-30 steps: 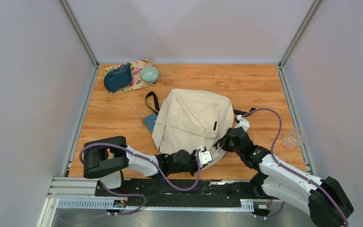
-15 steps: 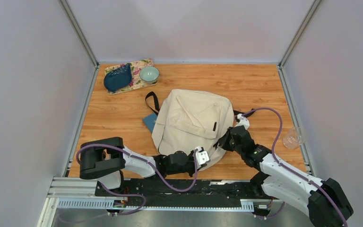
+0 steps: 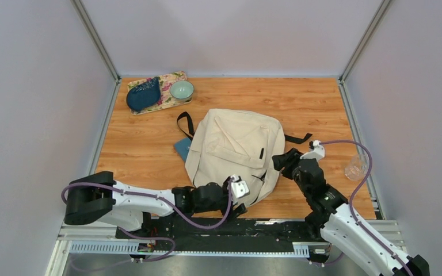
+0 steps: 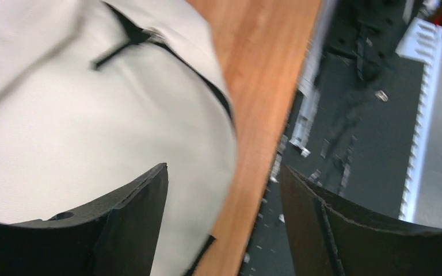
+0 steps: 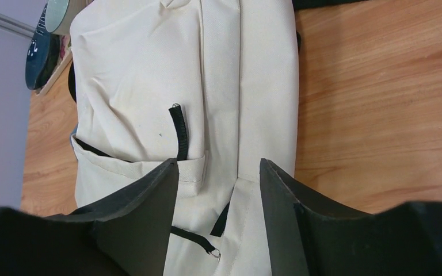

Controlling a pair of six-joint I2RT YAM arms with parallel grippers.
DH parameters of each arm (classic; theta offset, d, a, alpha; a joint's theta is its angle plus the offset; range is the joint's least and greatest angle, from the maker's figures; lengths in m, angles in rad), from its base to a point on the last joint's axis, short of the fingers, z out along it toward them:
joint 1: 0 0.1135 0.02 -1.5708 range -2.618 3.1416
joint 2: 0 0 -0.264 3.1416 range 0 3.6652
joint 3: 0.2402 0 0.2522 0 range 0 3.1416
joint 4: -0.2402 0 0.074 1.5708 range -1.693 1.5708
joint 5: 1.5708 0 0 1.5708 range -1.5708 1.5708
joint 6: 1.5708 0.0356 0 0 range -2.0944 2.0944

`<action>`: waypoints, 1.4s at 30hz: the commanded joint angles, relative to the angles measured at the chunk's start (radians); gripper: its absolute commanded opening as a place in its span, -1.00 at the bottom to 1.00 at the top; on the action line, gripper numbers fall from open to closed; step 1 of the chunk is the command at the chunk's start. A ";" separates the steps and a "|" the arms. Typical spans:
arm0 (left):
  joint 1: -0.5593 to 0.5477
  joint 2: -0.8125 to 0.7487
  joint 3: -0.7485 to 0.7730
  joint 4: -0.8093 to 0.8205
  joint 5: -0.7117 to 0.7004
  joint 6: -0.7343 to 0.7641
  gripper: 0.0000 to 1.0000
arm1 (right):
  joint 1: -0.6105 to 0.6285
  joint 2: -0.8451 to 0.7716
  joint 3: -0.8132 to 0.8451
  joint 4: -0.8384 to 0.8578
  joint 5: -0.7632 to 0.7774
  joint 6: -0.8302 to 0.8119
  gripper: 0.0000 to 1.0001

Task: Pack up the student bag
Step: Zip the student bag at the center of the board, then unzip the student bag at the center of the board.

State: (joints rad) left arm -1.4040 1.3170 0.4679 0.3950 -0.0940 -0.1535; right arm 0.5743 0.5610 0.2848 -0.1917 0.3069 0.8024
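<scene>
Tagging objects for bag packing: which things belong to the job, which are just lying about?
Job: bag; perhaps the blue booklet at its left edge.
Lying about: pouch, bowl, floral mat under them, clear cup far right.

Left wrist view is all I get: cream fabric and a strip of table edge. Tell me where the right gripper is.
Observer: The right gripper hangs open over the right side of the student bag, holding nothing.
Operator: Report anything tucked under the bag.
Observer: A flat blue item pokes out from under its left edge.
Operator: Name what stands near the right edge of the table.
Observer: A clear cup, well apart from the bag.
</scene>
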 commanded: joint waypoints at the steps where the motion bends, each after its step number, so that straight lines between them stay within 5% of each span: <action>1: 0.112 -0.045 0.090 -0.087 -0.033 -0.044 0.61 | -0.001 -0.050 -0.032 -0.057 0.029 0.069 0.15; 7: 0.318 0.071 0.303 -0.175 0.077 -0.139 0.70 | -0.001 -0.046 -0.096 -0.017 -0.003 0.153 0.17; 17: 0.381 0.494 0.816 -0.372 0.129 -0.141 0.70 | -0.002 -0.029 -0.153 0.054 -0.048 0.247 0.18; 32: 0.382 0.682 0.997 -0.559 -0.030 -0.115 0.53 | -0.001 -0.113 -0.176 0.031 -0.078 0.259 0.18; 42: 0.382 0.726 1.015 -0.596 -0.070 -0.103 -0.07 | -0.001 -0.133 -0.170 0.008 -0.081 0.254 0.17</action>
State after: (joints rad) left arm -1.0252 2.0163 1.4624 -0.1417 -0.1406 -0.2710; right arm 0.5743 0.4477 0.1112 -0.1856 0.2295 1.0508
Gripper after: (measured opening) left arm 0.505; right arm 0.588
